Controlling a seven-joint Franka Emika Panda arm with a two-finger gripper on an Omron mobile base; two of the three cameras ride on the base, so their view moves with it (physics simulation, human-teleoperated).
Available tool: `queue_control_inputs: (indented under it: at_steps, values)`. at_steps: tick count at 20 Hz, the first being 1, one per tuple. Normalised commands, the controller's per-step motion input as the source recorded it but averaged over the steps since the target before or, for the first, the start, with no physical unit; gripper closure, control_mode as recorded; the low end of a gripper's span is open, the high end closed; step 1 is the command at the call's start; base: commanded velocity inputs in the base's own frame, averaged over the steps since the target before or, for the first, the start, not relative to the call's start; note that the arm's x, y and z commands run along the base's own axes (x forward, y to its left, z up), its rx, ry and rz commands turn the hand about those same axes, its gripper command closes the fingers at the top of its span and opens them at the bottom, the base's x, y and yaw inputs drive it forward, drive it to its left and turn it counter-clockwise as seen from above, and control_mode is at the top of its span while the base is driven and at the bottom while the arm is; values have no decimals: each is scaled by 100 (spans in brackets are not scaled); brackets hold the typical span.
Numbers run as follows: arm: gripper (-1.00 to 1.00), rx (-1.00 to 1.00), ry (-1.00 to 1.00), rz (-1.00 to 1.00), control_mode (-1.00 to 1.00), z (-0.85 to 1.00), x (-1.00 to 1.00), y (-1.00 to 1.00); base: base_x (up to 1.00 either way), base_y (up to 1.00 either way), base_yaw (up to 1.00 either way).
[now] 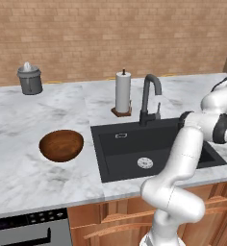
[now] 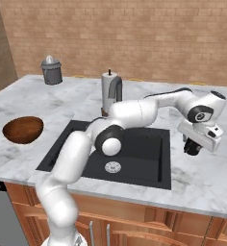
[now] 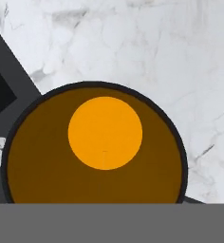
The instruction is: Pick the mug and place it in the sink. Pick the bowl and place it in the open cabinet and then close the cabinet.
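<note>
The mug [image 3: 104, 142] is seen from straight above in the hand view: a dark rim, brown inside, an orange bottom. It is held in my gripper, raised above the counter by the corner of the black sink [image 3: 0, 95]. My gripper [image 2: 191, 147] hangs over the counter just right of the sink [image 2: 149, 163], and its dark fingers blend with the dark shape beneath it. The jaws hold the mug. The dark brown bowl [image 1: 61, 145] [image 2: 23, 129] sits upright on the counter left of the sink [image 1: 130, 153], far from the gripper. No open cabinet is in view.
A dark gooseneck faucet [image 1: 149, 98] and a paper towel roll [image 1: 123, 91] stand behind the sink. A grey canister [image 1: 30, 79] [image 2: 51, 71] is at the back left by the brick wall. An oven front [image 1: 29, 230] lies below the counter's left edge.
</note>
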Motion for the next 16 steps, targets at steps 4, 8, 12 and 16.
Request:
queue_control_inputs:
  at_steps: [4, 8, 12, 16]
  values:
    - [100, -37, -11, 9, -100, 0, -97, 100, 0, 0, 0]
    - [100, -39, -15, 8, -100, 24, -40, 100, 0, 0, 0]
    - [100, -19, -12, 0, -100, 63, 8, 100, 0, 0, 0]
    - [100, 3, 6, -17, -100, 12, 66, 93, 0, 0, 0]
